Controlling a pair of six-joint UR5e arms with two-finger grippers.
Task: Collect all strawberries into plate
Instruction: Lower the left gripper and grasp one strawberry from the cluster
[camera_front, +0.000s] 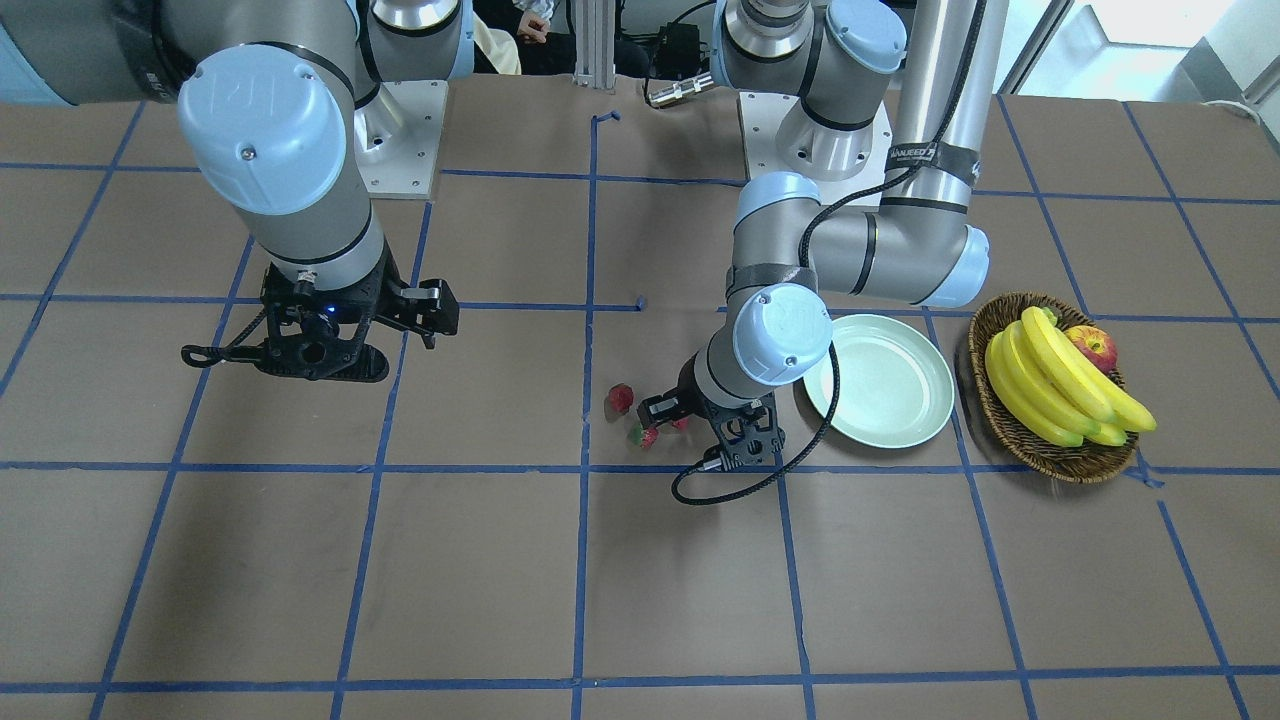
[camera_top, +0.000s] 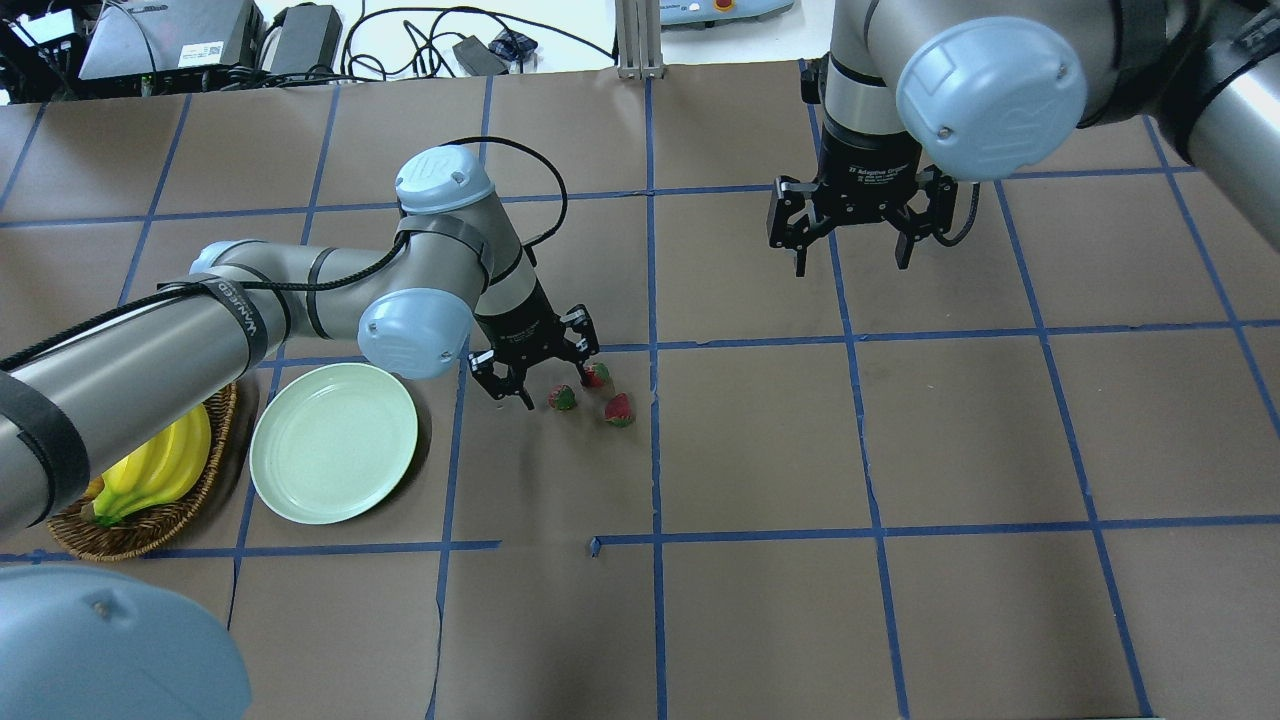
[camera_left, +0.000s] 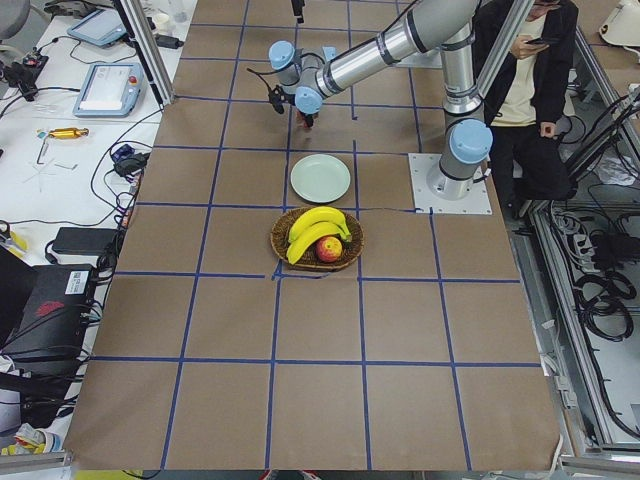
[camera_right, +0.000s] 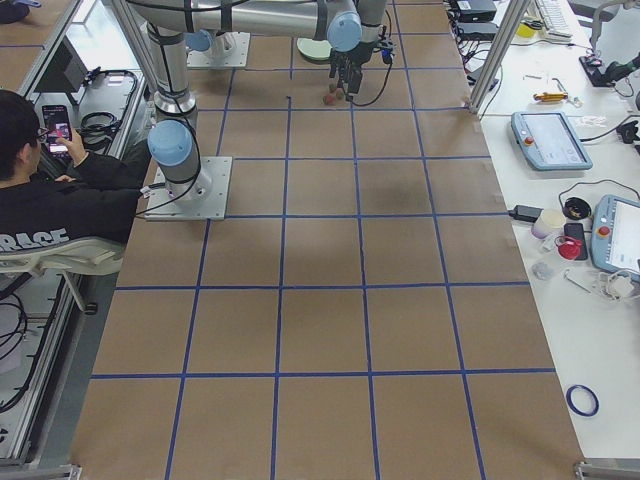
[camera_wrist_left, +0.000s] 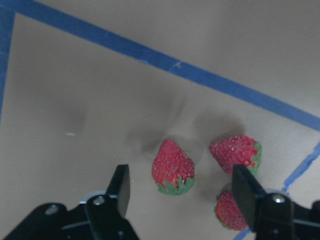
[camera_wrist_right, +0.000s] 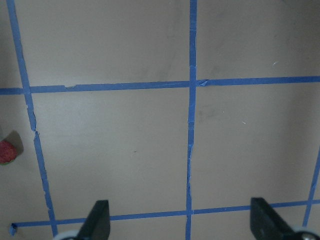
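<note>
Three red strawberries lie close together on the brown table near its middle: one (camera_top: 563, 398), one (camera_top: 596, 375) and one (camera_top: 619, 409). My left gripper (camera_top: 553, 390) hangs low over them and is open. In the left wrist view one strawberry (camera_wrist_left: 173, 167) lies between its fingers (camera_wrist_left: 120, 185), while the other two (camera_wrist_left: 236, 152) (camera_wrist_left: 229, 210) sit by the right finger. The pale green plate (camera_top: 333, 442) lies empty beside the left arm. My right gripper (camera_top: 852, 262) is open and holds nothing, high above the table.
A wicker basket (camera_front: 1050, 460) with bananas (camera_front: 1060, 385) and a red apple (camera_front: 1092, 345) stands just beyond the plate (camera_front: 880, 380). Blue tape lines cross the table. A seated person (camera_left: 520, 80) is behind the robot's bases.
</note>
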